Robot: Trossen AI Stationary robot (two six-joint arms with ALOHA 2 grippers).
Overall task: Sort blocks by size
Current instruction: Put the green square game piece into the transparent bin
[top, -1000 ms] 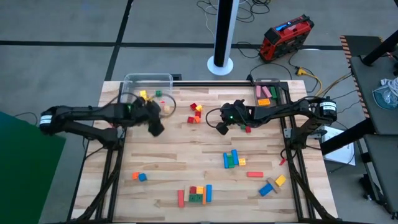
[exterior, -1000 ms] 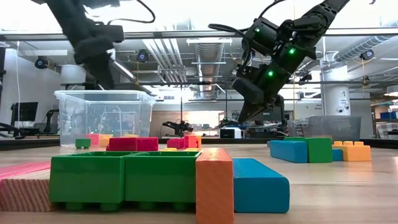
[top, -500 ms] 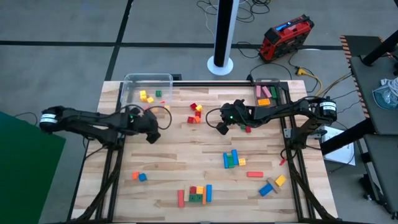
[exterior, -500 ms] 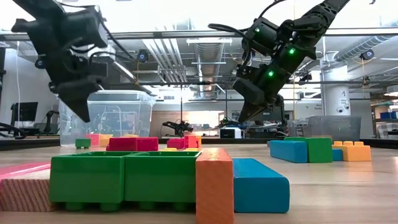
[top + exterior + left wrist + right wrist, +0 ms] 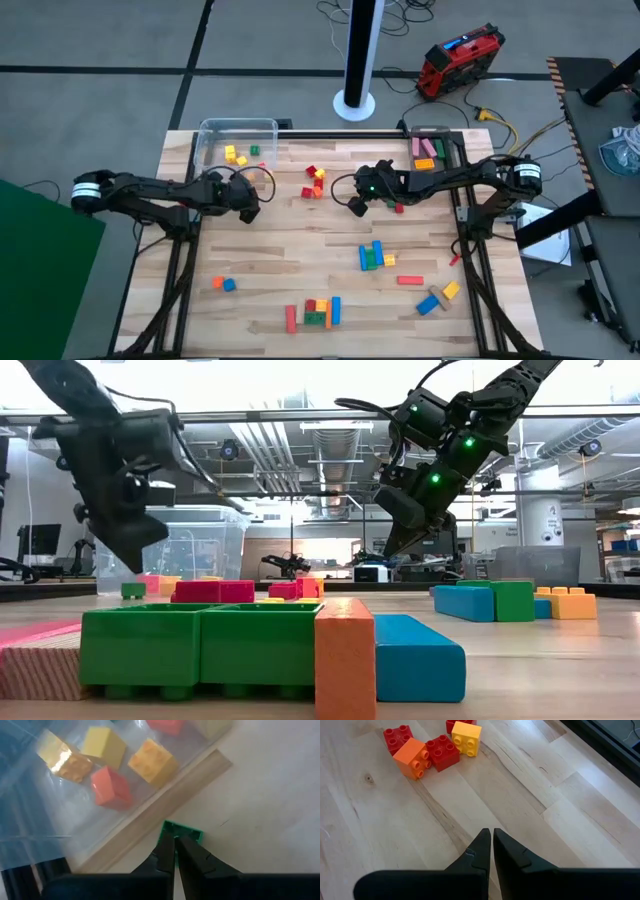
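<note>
Left gripper (image 5: 175, 851) pinched shut beside the clear tub (image 5: 210, 132)
Small yellow and red blocks (image 5: 104, 746) lie inside; right gripper (image 5: 491, 846) closed, empty.

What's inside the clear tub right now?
The clear tub holds yellow and red blocks and one green block. The left arm passes beside its near edge, so anything lower there is hidden.

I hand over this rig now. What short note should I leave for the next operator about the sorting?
Left claw: shut, beside the clear plastic tub, a small green block just past its tips.
Right claw: shut, empty, hovering mid-table near the red, orange and yellow studded blocks.
Done: some small cubes lie in the tub; long bars sit at the back right.
Left: the scattered blocks toward the table's front.
</note>
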